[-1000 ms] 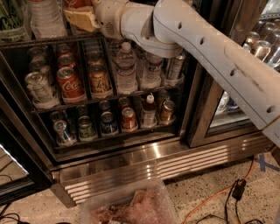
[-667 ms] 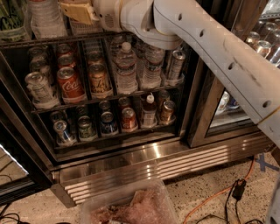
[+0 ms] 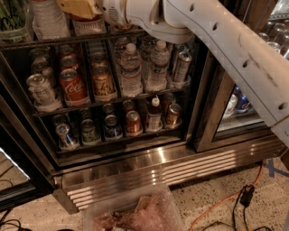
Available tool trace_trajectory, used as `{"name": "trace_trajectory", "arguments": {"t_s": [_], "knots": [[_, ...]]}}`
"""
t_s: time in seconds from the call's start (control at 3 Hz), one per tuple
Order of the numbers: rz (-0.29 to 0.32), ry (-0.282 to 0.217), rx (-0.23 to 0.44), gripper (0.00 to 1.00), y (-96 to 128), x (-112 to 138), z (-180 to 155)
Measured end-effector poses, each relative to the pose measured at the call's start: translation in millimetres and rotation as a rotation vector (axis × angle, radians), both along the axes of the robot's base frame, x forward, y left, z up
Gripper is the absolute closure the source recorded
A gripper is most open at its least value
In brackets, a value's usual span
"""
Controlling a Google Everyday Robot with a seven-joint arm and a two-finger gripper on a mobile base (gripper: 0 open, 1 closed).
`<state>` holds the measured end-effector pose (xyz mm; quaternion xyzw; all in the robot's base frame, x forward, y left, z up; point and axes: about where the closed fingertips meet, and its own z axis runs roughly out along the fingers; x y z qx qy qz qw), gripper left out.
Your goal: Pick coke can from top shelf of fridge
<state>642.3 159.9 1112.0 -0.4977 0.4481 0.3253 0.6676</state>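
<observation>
The fridge (image 3: 135, 167) stands open with dark wire racks full of drinks. A red coke can (image 3: 73, 86) with white script stands upright on the rack below the uppermost rack (image 3: 45, 41) in view, between a silver can (image 3: 41, 90) and a gold-orange can (image 3: 103, 81). My gripper (image 3: 79, 8) is at the top edge of the frame, over the uppermost rack. It holds another red coke can just above a pale container that I cannot identify. My white arm (image 3: 226, 49) crosses from the right.
Water bottles (image 3: 131, 67) stand right of the cans. Small cans and bottles fill the lowest rack (image 3: 117, 137). A closed glass door (image 3: 244, 103) is to the right. A clear plastic bin (image 3: 135, 212) and an orange cable (image 3: 226, 198) lie on the floor.
My gripper has moved slightly up and left, toward the top edge of the frame, and the arm followed. The cans on the racks have not moved.
</observation>
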Motion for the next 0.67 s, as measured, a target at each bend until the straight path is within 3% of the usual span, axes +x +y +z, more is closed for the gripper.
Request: {"name": "trace_trajectory", "arguments": {"t_s": [0.33,0.67], "knots": [[0.032,0.017,-0.031,1.00,-7,-33,-3],[0.041,0.044,-0.108,1.00,-16,-55,-23]]}}
